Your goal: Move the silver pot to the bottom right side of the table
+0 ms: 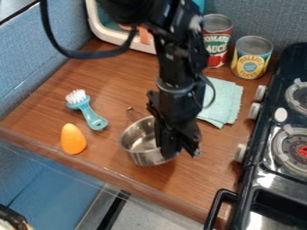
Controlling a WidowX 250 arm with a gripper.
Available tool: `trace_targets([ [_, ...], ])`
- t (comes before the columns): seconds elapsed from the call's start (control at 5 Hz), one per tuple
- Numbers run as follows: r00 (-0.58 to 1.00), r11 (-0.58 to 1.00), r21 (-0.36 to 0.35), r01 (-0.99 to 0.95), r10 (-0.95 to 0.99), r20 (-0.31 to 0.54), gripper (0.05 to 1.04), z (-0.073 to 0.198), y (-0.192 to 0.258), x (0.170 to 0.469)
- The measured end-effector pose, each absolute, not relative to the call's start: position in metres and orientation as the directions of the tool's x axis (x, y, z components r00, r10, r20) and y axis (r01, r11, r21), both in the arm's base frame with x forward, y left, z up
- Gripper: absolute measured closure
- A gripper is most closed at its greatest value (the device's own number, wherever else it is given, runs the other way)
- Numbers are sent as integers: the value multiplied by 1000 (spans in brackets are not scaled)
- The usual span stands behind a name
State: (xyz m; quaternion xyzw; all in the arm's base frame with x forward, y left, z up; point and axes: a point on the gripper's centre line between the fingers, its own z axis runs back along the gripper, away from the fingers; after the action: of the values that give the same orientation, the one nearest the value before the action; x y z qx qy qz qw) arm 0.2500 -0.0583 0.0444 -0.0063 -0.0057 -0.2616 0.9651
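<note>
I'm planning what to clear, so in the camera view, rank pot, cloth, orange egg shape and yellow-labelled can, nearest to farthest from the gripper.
1. Silver pot, at the gripper
2. Green cloth, right, farther back
3. Orange egg shape, left
4. Yellow-labelled can, back right

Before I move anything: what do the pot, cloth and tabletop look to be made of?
Pot: metal, likely stainless steel, polished; bright reflections on its wall.
Cloth: fabric, matte; soft folded layers.
Tabletop: wood or wood-look laminate, slight sheen; brown grain streaks, can't tell which.
</note>
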Motion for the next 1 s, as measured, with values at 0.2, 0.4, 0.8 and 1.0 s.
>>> trace_targets([
  [0.2, 874, 874, -17, 486, -486, -15, 1020, 35, -67, 237],
  [0.4, 906, 908, -20, 419, -419, -54, 981, 23, -71, 232],
  [0.8, 963, 966, -37, 254, -256, -86, 543, 14, -73, 232],
  [1.0, 973, 973, -57, 222, -225, -49, 240, 30, -77, 233],
])
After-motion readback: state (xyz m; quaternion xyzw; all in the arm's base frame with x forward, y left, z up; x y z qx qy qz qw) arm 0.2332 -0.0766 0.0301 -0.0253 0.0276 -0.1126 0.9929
